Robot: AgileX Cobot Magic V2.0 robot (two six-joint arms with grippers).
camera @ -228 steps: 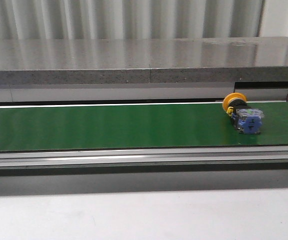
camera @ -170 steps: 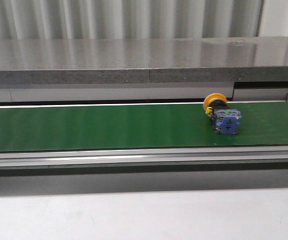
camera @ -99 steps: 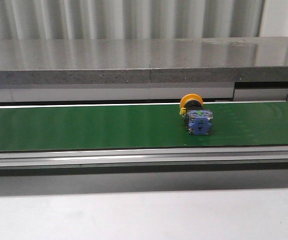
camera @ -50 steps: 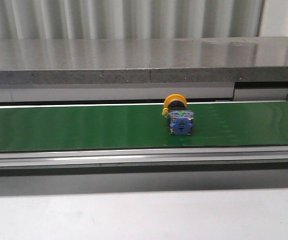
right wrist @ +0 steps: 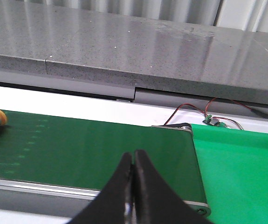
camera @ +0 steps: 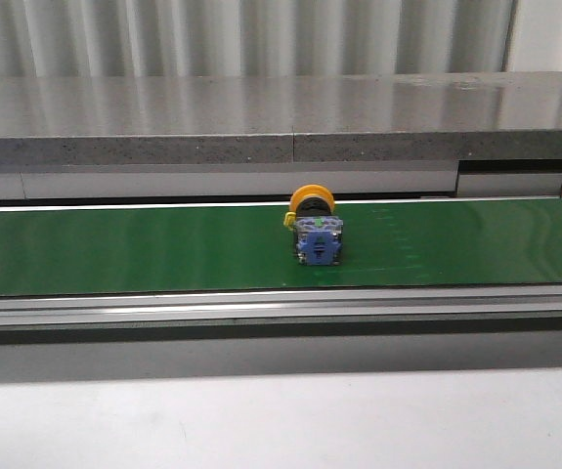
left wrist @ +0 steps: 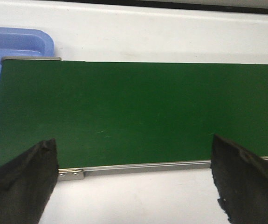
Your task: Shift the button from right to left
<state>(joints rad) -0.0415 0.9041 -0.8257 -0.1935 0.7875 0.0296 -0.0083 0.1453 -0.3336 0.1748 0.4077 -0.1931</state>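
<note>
The small push-button with yellow-orange cap and blue rear block (camera: 317, 231) lies mid-way along the green conveyor belt (camera: 144, 249). Left gripper (left wrist: 134, 179) is spread wide over the belt beside a blue plastic tray (left wrist: 12, 44); right gripper (right wrist: 134, 186) is pressed together, empty, near a green plastic tray (right wrist: 238, 172). Neither tray's visible part holds anything.

Left jaws apart, right jaws together.

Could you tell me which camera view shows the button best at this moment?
The front view: the button lies whole on the green belt. The right wrist view catches only its yellow cap and part of its dark body at the frame edge; the left wrist view shows none of it.
</note>
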